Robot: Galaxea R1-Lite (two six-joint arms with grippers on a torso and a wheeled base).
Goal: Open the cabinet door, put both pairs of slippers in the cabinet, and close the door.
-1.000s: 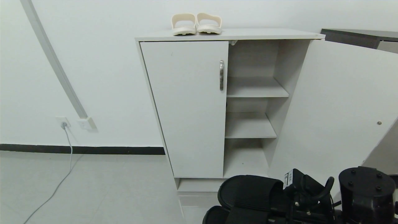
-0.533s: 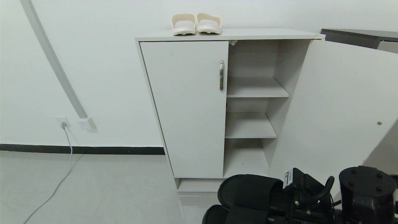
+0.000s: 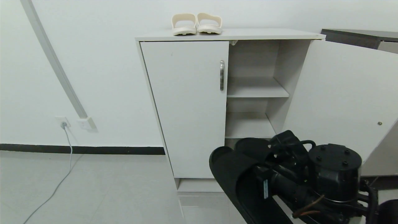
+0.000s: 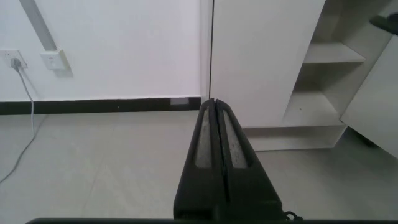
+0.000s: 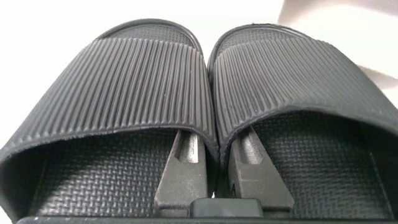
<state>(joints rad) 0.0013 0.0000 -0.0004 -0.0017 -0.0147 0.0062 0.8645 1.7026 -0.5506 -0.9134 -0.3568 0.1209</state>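
The cabinet (image 3: 186, 109) stands with its right door (image 3: 339, 99) swung wide and its left door shut. The black slippers (image 3: 236, 174) hang before the lower shelf (image 3: 248, 126), their adjoining walls pinched by the right pincer (image 5: 217, 171). It is best to level the soles and slide them in deep, clear of the shut door's edge. The beige slippers (image 3: 196, 23) sit on top. The left pincer (image 4: 214, 143), pressed together, hovers above the floor.

No words or numbers can be read. The small white label (image 3: 266, 188) on the right gripper (image 5: 216, 177) is too tiny.
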